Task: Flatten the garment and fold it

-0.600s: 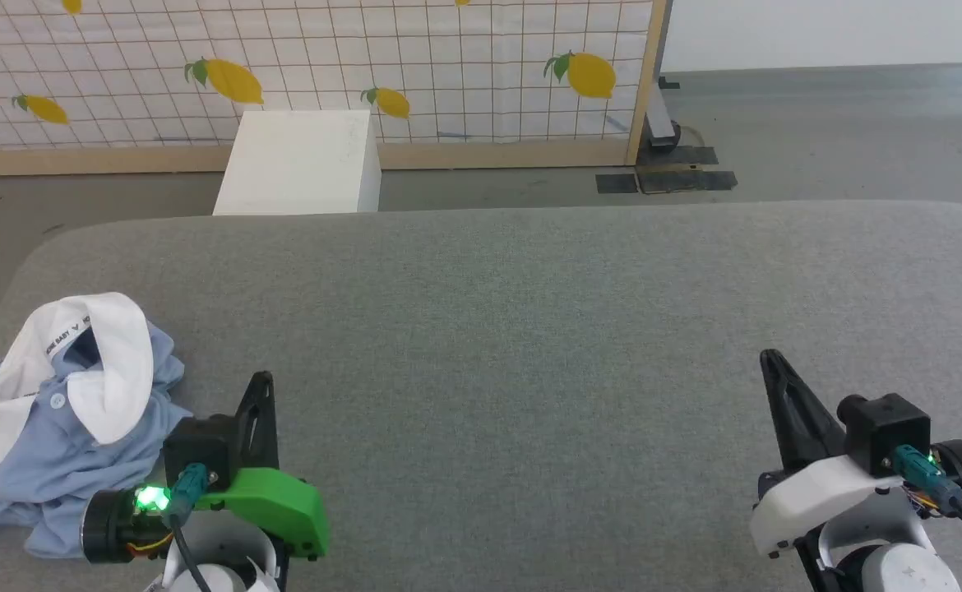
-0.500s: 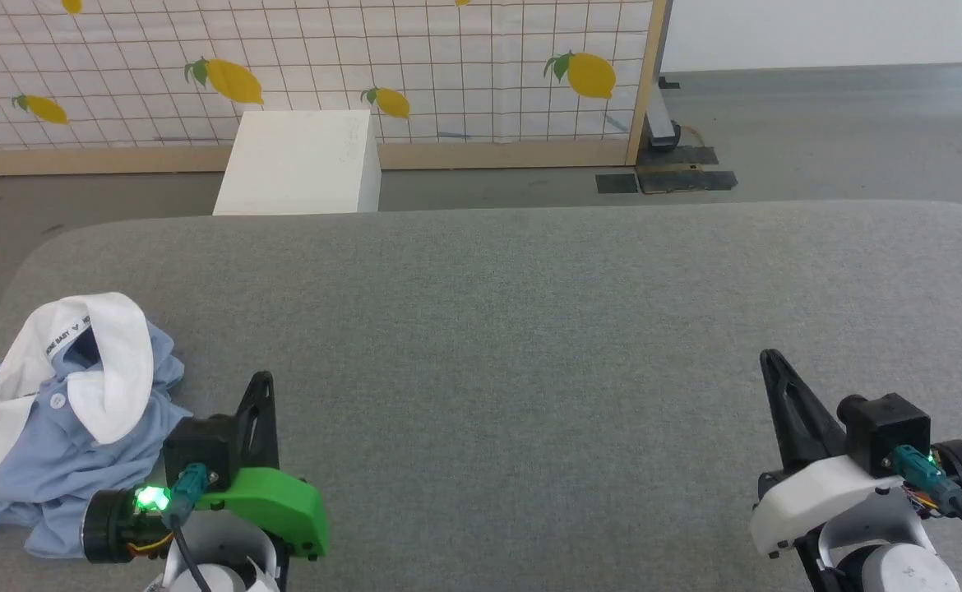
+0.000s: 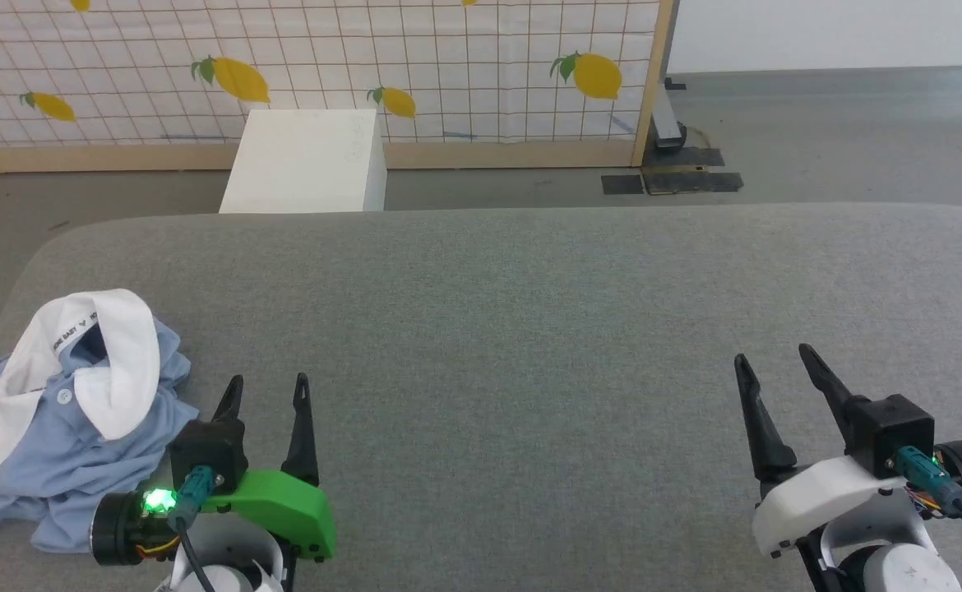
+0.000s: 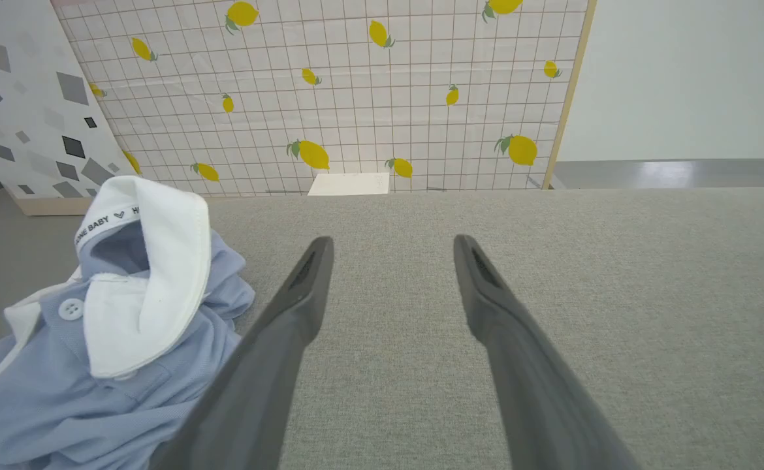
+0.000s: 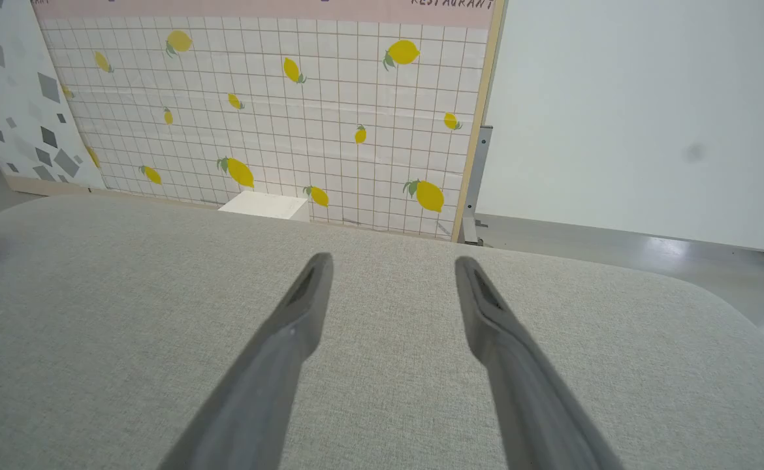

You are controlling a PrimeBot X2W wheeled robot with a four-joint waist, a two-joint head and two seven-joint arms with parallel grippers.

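The garment (image 3: 62, 448), a light blue polo shirt with a white collar (image 3: 115, 370) and white buttons, lies crumpled at the near left of the grey table (image 3: 530, 312). Its chest script is hidden in the folds. My left gripper (image 3: 267, 390) stands open just right of the shirt, holding nothing. In the left wrist view the garment (image 4: 62, 378) lies left of the open left gripper (image 4: 392, 248), and its collar (image 4: 153, 274) stands up. My right gripper (image 3: 769, 362) is open at the near right, far from the shirt, over bare table (image 5: 95, 313) in the right wrist view, where its own open fingers frame the table.
A white box (image 3: 304, 160) stands on the floor behind the table's far edge. A lemon-print grid panel (image 3: 325, 66) on a wooden frame closes off the back. Grey floor lies to the right of the panel.
Both grippers have gone from shut to open. The head view has shifted slightly; the garment has not moved on the table.
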